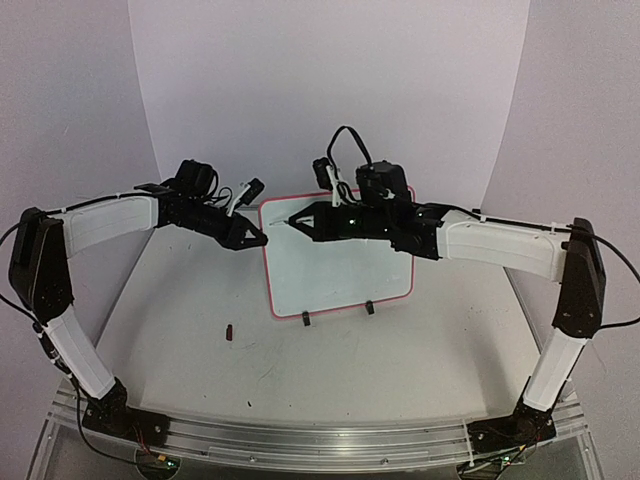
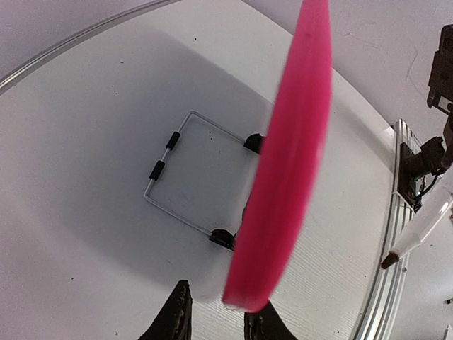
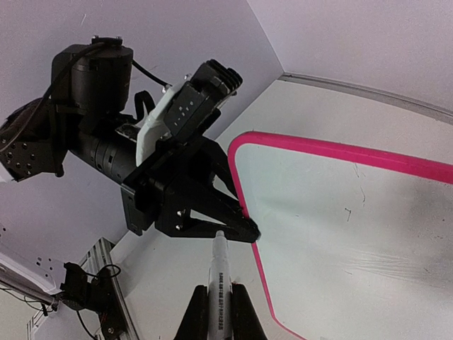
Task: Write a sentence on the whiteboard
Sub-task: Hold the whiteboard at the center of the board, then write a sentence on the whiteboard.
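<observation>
Two grippers meet at the left rim of the whiteboard (image 1: 340, 280), which stands on the counter (image 1: 200, 330) at frame centre. The left gripper (image 1: 255, 237) straddles that rim, nearly closed, probably to steady it; firm contact unclear. The right gripper (image 3: 216, 315) is clamped on a marker (image 3: 218, 265), tip near the upper-left corner. No words visible. Stroke room lies rightward across bare board.

whiteboard (image 1: 340, 275) upright on table (image 1: 180, 330)
</observation>
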Controlling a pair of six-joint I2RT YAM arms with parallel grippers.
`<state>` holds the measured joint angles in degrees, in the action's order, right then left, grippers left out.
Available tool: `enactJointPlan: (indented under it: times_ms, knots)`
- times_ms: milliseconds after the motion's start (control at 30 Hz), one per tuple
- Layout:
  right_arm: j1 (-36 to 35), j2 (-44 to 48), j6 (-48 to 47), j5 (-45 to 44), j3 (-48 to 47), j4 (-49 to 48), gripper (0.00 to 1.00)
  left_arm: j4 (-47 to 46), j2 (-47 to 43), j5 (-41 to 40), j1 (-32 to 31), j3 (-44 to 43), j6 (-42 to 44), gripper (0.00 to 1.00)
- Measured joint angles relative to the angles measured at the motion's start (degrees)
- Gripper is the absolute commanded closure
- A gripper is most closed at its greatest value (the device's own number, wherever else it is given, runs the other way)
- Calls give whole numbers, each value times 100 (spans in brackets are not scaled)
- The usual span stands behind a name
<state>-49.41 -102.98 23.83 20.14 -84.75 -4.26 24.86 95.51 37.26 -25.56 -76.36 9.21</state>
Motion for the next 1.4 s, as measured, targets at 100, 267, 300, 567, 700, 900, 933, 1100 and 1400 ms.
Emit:
enactJointPlan:
  times_ms: [100, 267, 300, 567, 700, 900, 933, 1100, 1400]
  knots:
    - [0, -2, 0, -87, -2, -94, 100, -2, 64, 75, 0, 0, -2, 80]
    - [0, -21, 2, -178, -34, -192, 100, -103, 70, 190, 0, 0, -21, 88]
    - [0, -28, 4, -187, -46, -208, 100, -127, 70, 219, 0, 0, -19, 90]
    - [0, -60, 20, -257, -85, -261, 100, -192, 70, 555, -16, 0, -13, 100]
    - [0, -92, 20, -254, -87, -261, 100, -182, 70, 570, -26, 0, 41, 100]
    - [0, -96, 20, -257, -85, -268, 100, -182, 112, 604, -26, 2, 231, 100]
    - [0, -96, 20, -259, -85, -268, 100, -180, 116, 608, -26, 2, 267, 100]
    - [0, -96, 20, -281, -85, -283, 100, -186, 129, 621, -26, 15, 387, 100]
    - [0, -124, 20, -384, -85, -361, 100, -190, 129, 638, -26, 26, 439, 100]
